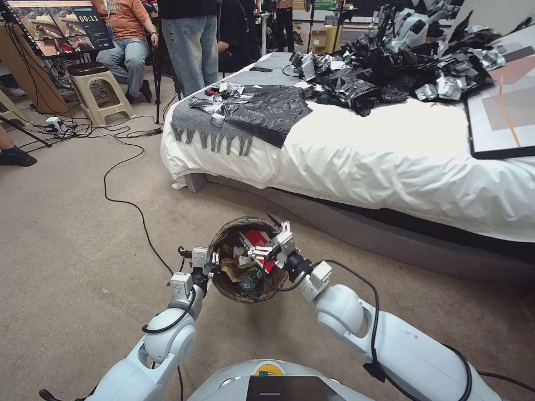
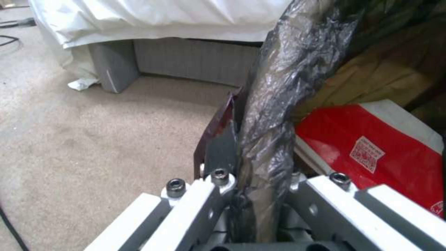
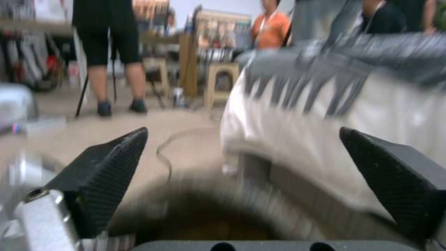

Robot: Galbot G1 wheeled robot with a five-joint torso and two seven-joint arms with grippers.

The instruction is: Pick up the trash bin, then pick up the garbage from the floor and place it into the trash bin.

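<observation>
Pinching the bag-lined rim of the trash bin (image 1: 245, 262), the left hand (image 1: 210, 260) holds it clear of the carpet floor (image 1: 67, 234), beside the bed (image 1: 390, 156). Its right hand (image 1: 273, 245) hangs spread over the opening, above a red packet (image 2: 371, 150). Light, thin-walled and slick with liner, the bin probably needs that rim grip.

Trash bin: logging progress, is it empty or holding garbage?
Holding garbage: the trash bin contains a red packet, brown paper and a bottle.
</observation>
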